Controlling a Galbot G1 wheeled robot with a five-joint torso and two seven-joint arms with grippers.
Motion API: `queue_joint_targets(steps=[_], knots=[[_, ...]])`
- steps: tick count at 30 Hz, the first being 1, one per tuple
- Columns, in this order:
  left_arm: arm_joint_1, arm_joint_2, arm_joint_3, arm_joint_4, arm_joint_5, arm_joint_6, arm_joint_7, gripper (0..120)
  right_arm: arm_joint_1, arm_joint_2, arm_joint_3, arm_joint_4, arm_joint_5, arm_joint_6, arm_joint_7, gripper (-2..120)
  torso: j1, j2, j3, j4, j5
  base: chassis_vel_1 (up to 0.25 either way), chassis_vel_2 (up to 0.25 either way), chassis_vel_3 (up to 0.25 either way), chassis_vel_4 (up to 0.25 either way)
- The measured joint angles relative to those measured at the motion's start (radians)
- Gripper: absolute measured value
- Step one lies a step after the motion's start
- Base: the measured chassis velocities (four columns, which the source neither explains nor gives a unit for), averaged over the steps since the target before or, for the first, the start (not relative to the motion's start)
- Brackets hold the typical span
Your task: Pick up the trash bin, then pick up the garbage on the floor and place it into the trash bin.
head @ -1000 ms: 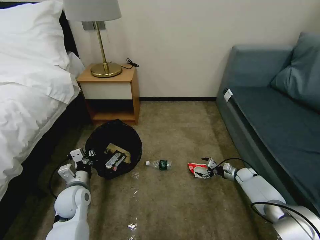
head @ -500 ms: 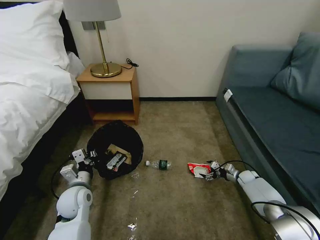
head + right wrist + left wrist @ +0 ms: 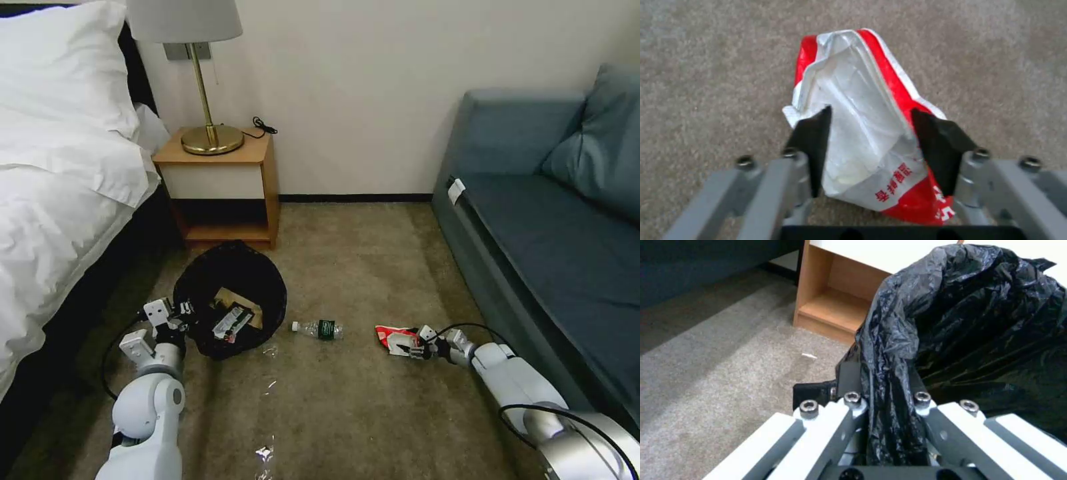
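Hotel-style bedroom w/ tan carpet [image 3: 347, 400]: a bed [image 3: 60, 173] in white linen on the robot's left, a wooden nightstand [image 3: 220, 180] w/ a brass lamp [image 3: 200, 80] against the back wall, a blue-grey sofa [image 3: 547, 220] on the right. The trash bin [image 3: 230, 297], its black liner [image 3: 978, 316] crinkled over the rim, sits low in front of the nightstand, tipped toward the camera so its inside shows; a tan-brown paper [image 3: 235, 301] and a dark wrapper [image 3: 230, 322] lie in it. The left gripper [image 3: 180, 312] is at the bin's near-left rim, fingers [image 3: 849, 380] pinched together on a bunched fold of liner, seen close up in the left wrist view. On the carpet just right of the bin lies the clear bottle [image 3: 319, 328] w/ dark green label, on its side, cap pointing toward the bin. Further right, apart from the bottle, is the red-and-white wrapper [image 3: 393, 337]. The right gripper [image 3: 421, 347] reaches low to the floor at the wrapper's right end; the right wrist view shows its black fingertips [image 3: 815, 133] spread, one each side of the crumpled wrapper [image 3: 862, 140], which sits between them; can't tell whether they touch it. Small scraps of clear film [image 3: 267, 453] glint on the carpet nearer the robot.
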Motion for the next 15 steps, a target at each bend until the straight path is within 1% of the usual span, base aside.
queue_joint_targets(steps=[1, 2, 4, 5, 6, 7, 8, 9, 11, 12, 15], knots=[[0.0, 0.0, 0.0, -0.001, 0.0, 0.0, 0.0, 4, -0.002, 0.0, 0.001, 0.0, 0.0, 0.0, 0.0, 41, 0.0, 0.0, 0.0, 0.0, -0.0001, 0.0, 0.0, 0.0, 0.0], [0.0, 0.0, 0.0, -0.001, 0.0, 0.0, 0.0, 4, -0.002, 0.0, 0.001, 0.0, 0.0, 0.0, 0.0, 41, 0.0, 0.0, 0.0, 0.0, -0.0001, 0.0, 0.0, 0.0, 0.0], [0.0, 0.001, -0.001, -0.003, 0.0, -0.001, 0.0, 4, -0.004, -0.002, 0.001, -0.001, 0.001, 0.0, 0.002, 28, 0.0, 0.0, 0.0, 0.0, 0.0, 0.0, 0.0, 0.0, 0.0], [0.0, 0.001, -0.001, -0.003, 0.0, -0.001, 0.0, 4, -0.004, -0.002, 0.001, -0.001, 0.001, 0.0, 0.002, 28, 0.0, 0.0, 0.0, 0.0, 0.0, 0.0, 0.0, 0.0, 0.0], [0.0, 0.001, -0.001, -0.003, -0.001, -0.001, 0.0, 4, -0.005, -0.003, 0.002, -0.002, 0.001, 0.0, 0.003, 25, 0.0, 0.0, 0.0, 0.0, -0.0001, 0.0, 0.0, 0.0, 0.0], [0.0, 0.001, -0.001, -0.003, -0.001, -0.001, -0.001, 4, -0.006, -0.004, 0.003, -0.003, 0.002, 0.0, 0.004, 19, 0.0, 0.0, 0.0, 0.0, -0.0001, 0.0, 0.0, 0.0, 0.0], [0.0, 0.001, -0.001, -0.003, -0.001, -0.001, -0.001, 4, -0.006, -0.004, 0.003, -0.003, 0.002, 0.0, 0.004, 19, 0.0, 0.0, 0.0, 0.0, -0.0001, 0.0, 0.0, 0.0, 0.0], [-0.001, 0.001, -0.001, -0.003, -0.001, -0.001, -0.001, 4, -0.006, -0.004, 0.004, -0.003, 0.003, 0.0, 0.006, 13, 0.0, 0.0, 0.0, 0.0, -0.0001, 0.0, 0.0, 0.0, 0.0], [-0.002, 0.001, -0.001, -0.003, -0.001, -0.001, -0.001, 4, -0.006, -0.004, 0.004, -0.003, 0.004, 0.001, 0.006, 12, 0.0, 0.0, 0.0, 0.0, -0.0001, 0.0, 0.0, 0.0, 0.0], [-0.004, 0.001, -0.001, -0.003, -0.002, -0.001, -0.001, 4, -0.008, -0.004, 0.004, -0.003, 0.006, 0.002, 0.007, 2, 0.0, 0.0, 0.0, 0.0, -0.0001, 0.0, 0.0, 0.0, 0.0], [-0.006, 0.002, -0.001, -0.002, -0.003, -0.001, -0.002, 4, -0.013, -0.004, 0.005, 0.0, 0.01, 0.004, 0.008, 0, 0.0, 0.0, 0.0, 0.0, 0.0, 0.0, 0.0, 0.0, 0.0]])
